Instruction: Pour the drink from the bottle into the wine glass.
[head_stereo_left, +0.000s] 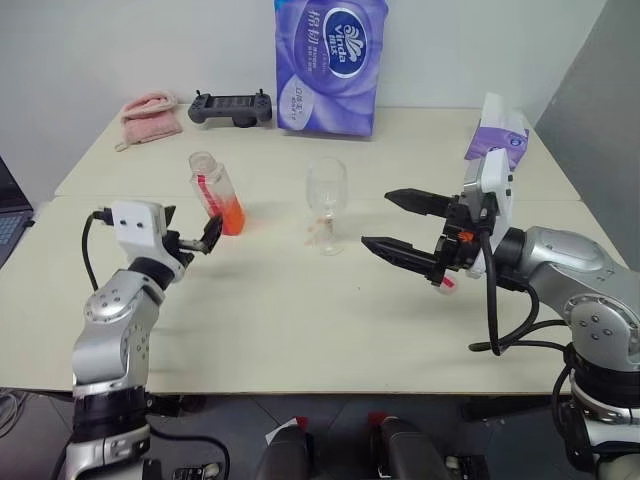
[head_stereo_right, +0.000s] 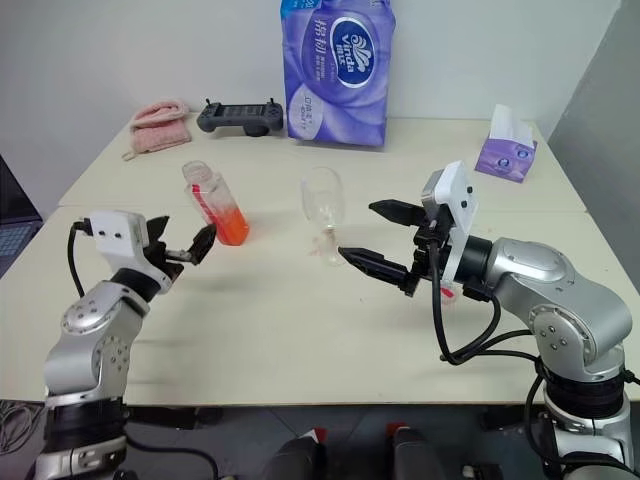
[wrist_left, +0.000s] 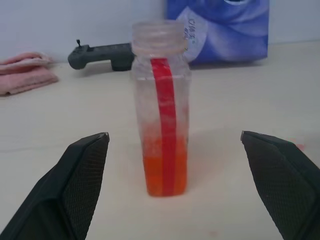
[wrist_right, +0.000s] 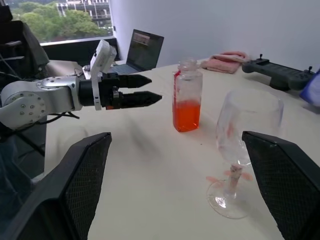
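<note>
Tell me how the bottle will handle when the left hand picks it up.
The bottle looks like thin clear plastic, so it may flex under a squeeze. It is uncapped and about a third full of drink, so probably light, and tilting could spill. The left hand is open, not touching.

The bench (head_stereo_left: 300, 300) has a smooth, matt cream surface with a seam across it. The bottle (head_stereo_left: 216, 193) is clear, glossy plastic with a ribbed, threaded neck and a glossy red label strip; the drink (wrist_left: 165, 175) inside is translucent orange-red liquid. The wine glass (head_stereo_left: 326, 200) is clear, glossy glass. The left pincer (head_stereo_left: 190, 240) and right pincer (head_stereo_left: 400, 228) carry matt black fingers (wrist_left: 85, 170) with a fine cross-hatched texture on the pads. The arm housings are smooth, satin silver metal or plastic; which cannot be determined. The towel (head_stereo_left: 150, 115) is soft pink looped cloth. The tissue pack (head_stereo_left: 330, 60) is wrapped in glossy purple film. The controller (head_stereo_left: 231, 108) is matt dark grey plastic.
</note>
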